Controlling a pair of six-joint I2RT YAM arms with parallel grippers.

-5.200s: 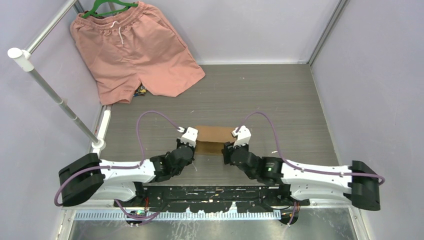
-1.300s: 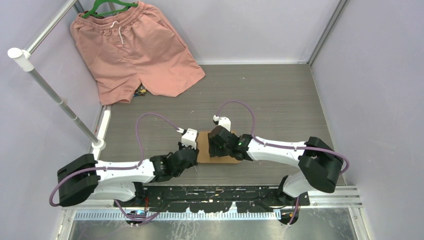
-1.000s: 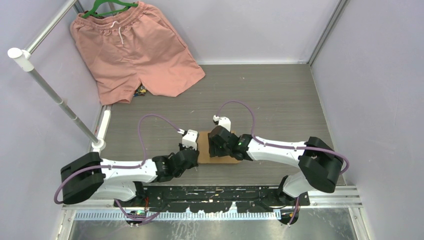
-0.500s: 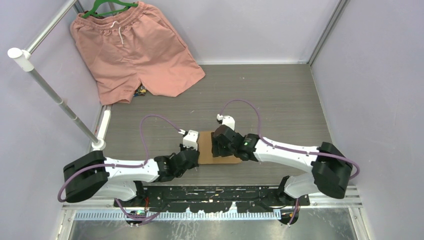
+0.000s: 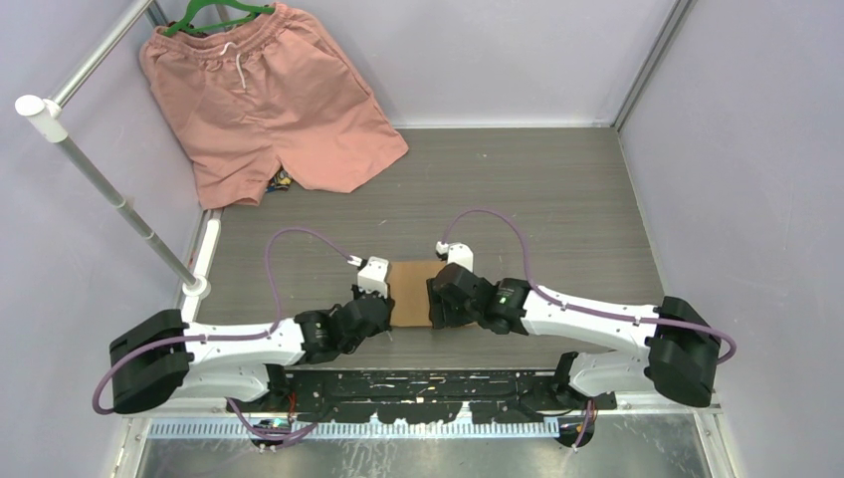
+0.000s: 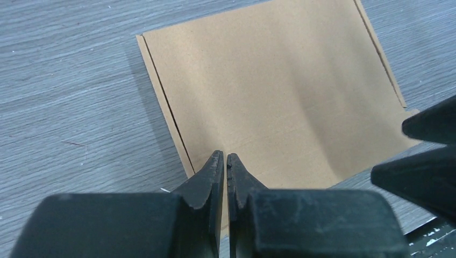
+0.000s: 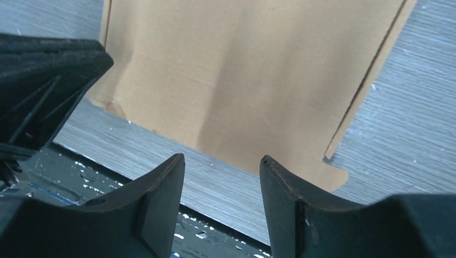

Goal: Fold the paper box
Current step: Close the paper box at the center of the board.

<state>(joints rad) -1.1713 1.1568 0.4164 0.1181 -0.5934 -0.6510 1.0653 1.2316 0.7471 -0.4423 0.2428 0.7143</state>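
One shift: right end effector (image 7: 221, 157) moved rightward over the paper box (image 5: 408, 291)

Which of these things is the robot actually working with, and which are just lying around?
In use: paper box, left claw, right claw.
Lying about: pink shorts, green hanger, metal rail.
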